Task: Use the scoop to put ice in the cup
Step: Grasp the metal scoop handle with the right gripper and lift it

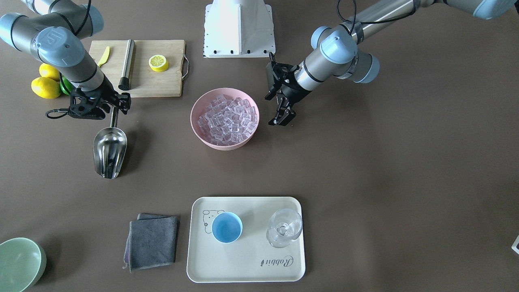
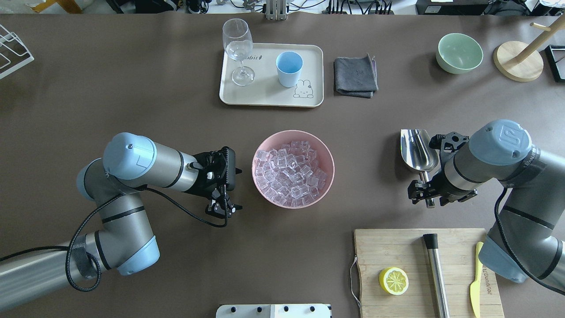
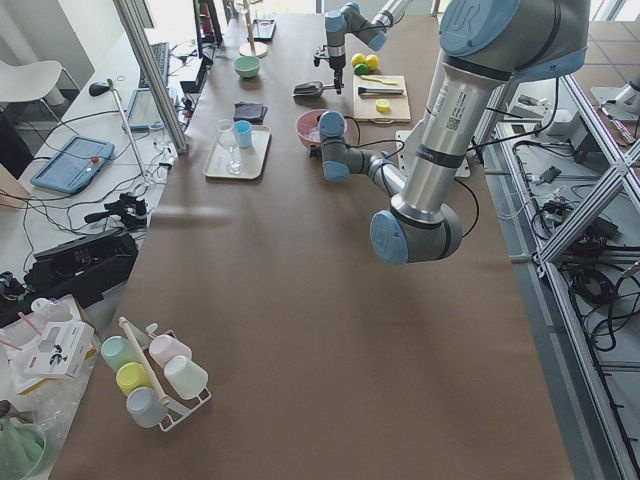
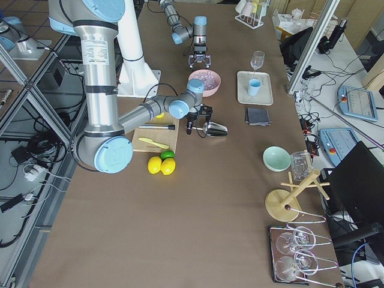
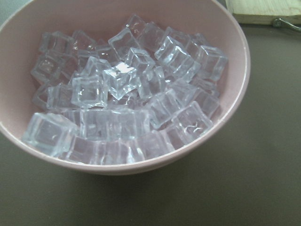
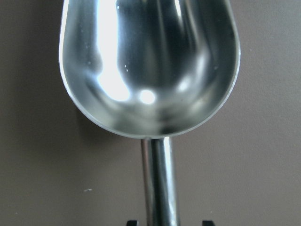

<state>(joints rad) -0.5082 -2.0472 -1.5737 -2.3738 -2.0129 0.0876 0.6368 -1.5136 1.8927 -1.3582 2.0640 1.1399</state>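
Observation:
The steel scoop (image 1: 109, 152) lies on the table with its bowl empty, also in the overhead view (image 2: 417, 150) and the right wrist view (image 6: 150, 66). My right gripper (image 1: 114, 106) is open, a finger on either side of the scoop's rod handle (image 6: 159, 183). The ice (image 1: 229, 119) fills a pink bowl (image 1: 194, 121), seen close in the left wrist view (image 5: 127, 94). My left gripper (image 1: 284, 119) is open and empty, just beside that bowl. The light-blue cup (image 1: 227, 227) stands empty on a cream tray (image 1: 284, 263).
A stemmed glass (image 1: 284, 231) stands on the tray by the cup. A grey cloth (image 1: 153, 242) and a green bowl (image 1: 18, 263) lie beyond. A cutting board (image 1: 162, 85) holds a lemon half (image 1: 158, 63) and a steel cylinder (image 1: 127, 65).

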